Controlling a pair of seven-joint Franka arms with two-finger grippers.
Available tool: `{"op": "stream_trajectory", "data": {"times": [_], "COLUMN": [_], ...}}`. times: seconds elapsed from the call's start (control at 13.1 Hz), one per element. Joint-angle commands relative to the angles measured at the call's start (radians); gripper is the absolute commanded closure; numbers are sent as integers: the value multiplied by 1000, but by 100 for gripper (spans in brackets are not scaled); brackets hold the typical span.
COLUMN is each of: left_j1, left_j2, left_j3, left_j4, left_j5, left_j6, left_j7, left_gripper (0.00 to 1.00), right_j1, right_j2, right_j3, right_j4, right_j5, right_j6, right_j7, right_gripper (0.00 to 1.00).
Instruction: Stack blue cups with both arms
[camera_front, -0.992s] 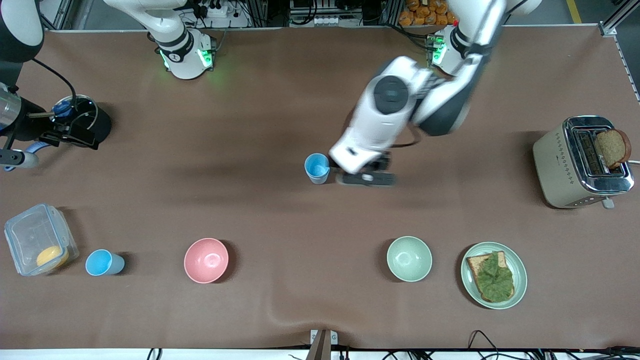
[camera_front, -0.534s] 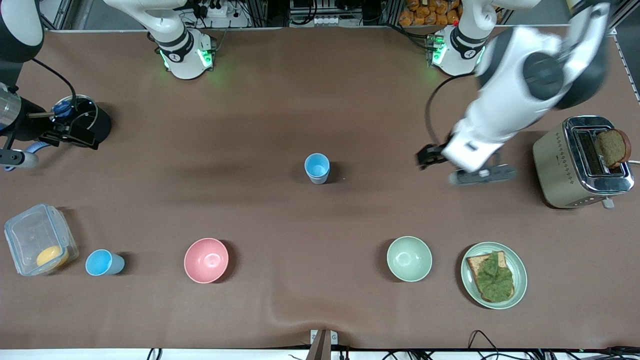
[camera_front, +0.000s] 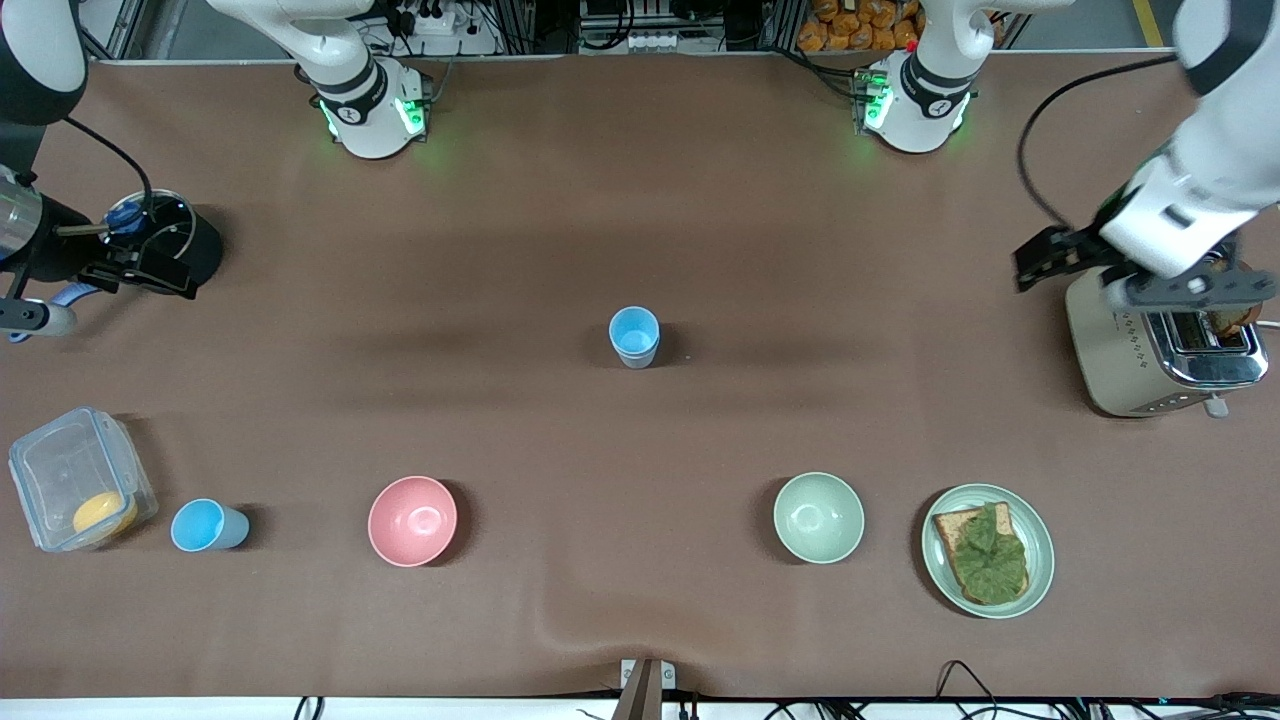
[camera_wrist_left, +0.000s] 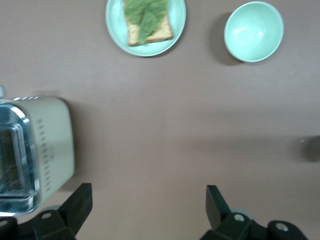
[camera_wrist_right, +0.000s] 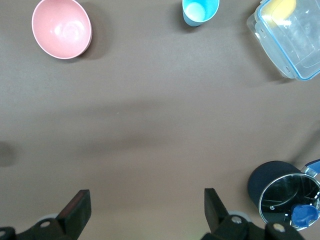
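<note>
Both end effectors are released and empty. The left end effector (camera_wrist_left: 147, 207) hangs over the toaster (camera_front: 1160, 345); the right end effector (camera_wrist_right: 145, 210) waits above the surface (camera_front: 640, 200). Two blue cups (camera_front: 634, 336) (camera_front: 207, 526) stand well apart.

Both arms were glossy white with black joint bands. The left arm (camera_front: 1195, 190) carried a looping black cable and a grey bar at its wrist; the right arm (camera_front: 345, 70) stood on a green-lit base. Black, wedge-shaped fingers (camera_wrist_left: 77, 205) showed small round screws
</note>
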Motion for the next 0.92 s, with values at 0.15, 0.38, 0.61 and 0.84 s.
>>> {"op": "stream_trajectory", "data": {"times": [0.15,0.38,0.61,0.84], "left_j1": [80,78,78,80], "left_j2": [-24,-21,-13,65], "left_j3": [3,3,3,5], "left_j4": [44,70,101,180], "left_j5": [22,16,13,10], "left_j6": [-97,-116,-116,-104], "left_j7": [90,85,76,23], "left_gripper": [0,0,0,0], "right_j1": [-6,-6,-6,-8], "right_j2": [-13,-13,-13,-13], "right_j3": [6,6,6,6], "right_j4": [-3,-3,-3,-3], "right_j5": [-15,-15,-15,-15], "right_j6": [-9,-9,-7,-9], "right_j7": [-5,-5,-5,-5], "right_gripper": [0,0,0,0]}}
